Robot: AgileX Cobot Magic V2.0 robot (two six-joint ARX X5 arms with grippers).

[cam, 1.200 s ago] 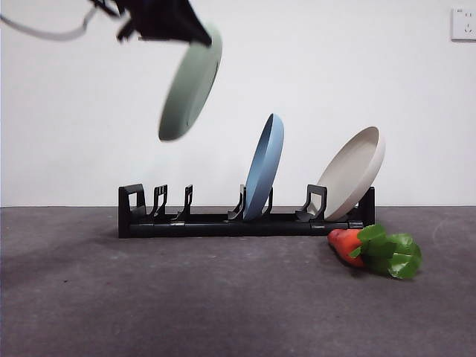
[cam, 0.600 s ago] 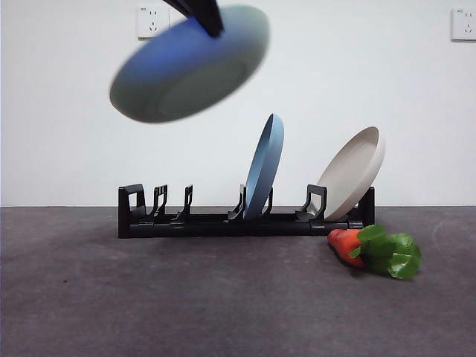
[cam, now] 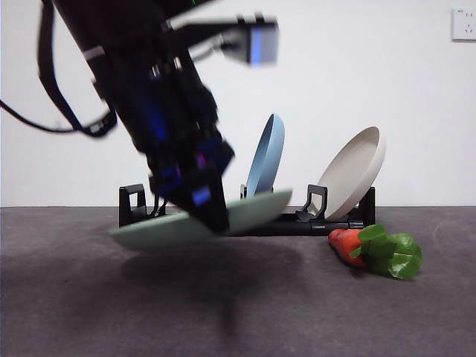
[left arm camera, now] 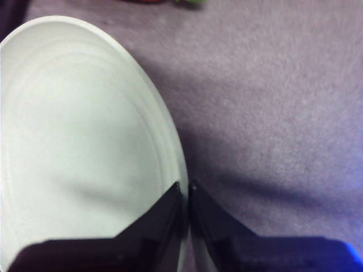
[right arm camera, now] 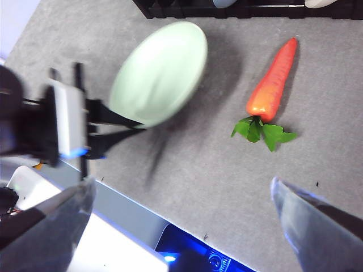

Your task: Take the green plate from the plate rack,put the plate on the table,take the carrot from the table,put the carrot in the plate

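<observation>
Two plates, blue point(cam: 266, 162) and beige point(cam: 353, 172), stand in the plate rack point(cam: 327, 222). My left claw point(left arm camera: 186, 195) pinches the green plate point(cam: 195, 223) by its rim, holding it nearly flat just above the desk point(cam: 238, 305) before the rack. My right claw point(right arm camera: 181, 209) hangs spread wide, high over the carrot point(right arm camera: 271, 90), which lies on the desk.

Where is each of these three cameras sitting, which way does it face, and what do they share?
Front view: low at table height, looking level at the plate rack; one dark arm shows.
Left wrist view: on the left arm, looking down its left gripper, jaws shut on the green plate.
Right wrist view: high on the right arm, looking down past open jaws at the carrot.
All three share the green plate.
</observation>
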